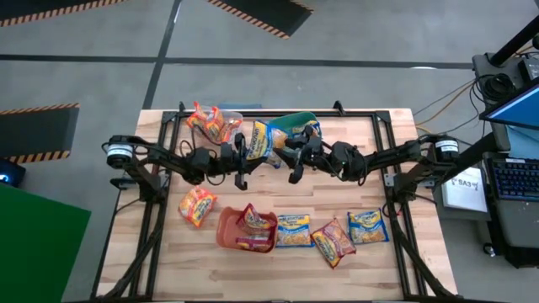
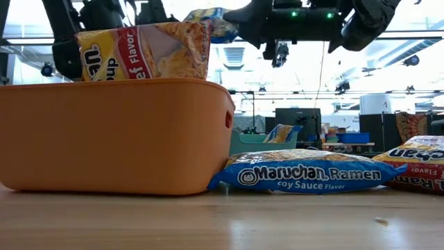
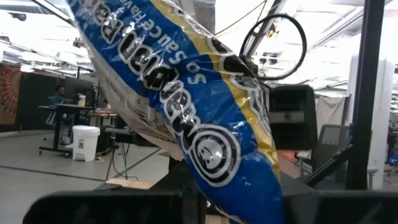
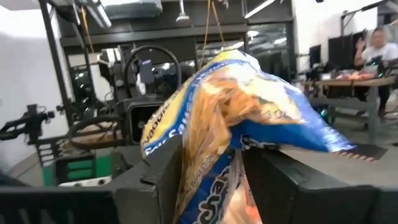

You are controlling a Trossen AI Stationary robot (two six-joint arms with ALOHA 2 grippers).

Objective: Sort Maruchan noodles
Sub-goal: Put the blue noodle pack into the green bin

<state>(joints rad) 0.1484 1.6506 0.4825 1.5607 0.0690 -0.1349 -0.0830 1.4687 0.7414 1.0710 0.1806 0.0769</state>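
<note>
The table (image 1: 253, 269) is pale wood planks standing on a grey concrete floor (image 1: 101, 84). Black mats with orange-striped edges (image 1: 261, 13) lie on the floor beyond the table's far edge and off its left side. A green panel (image 1: 38, 244) sits past the near left corner. Off the right edge stand a laptop (image 1: 515, 172) and cables. Across the room are desks with monitors (image 2: 297, 121), a white bin (image 3: 85, 142), and a seated person (image 4: 375, 46). Bright ceiling lights glare overhead.
</note>
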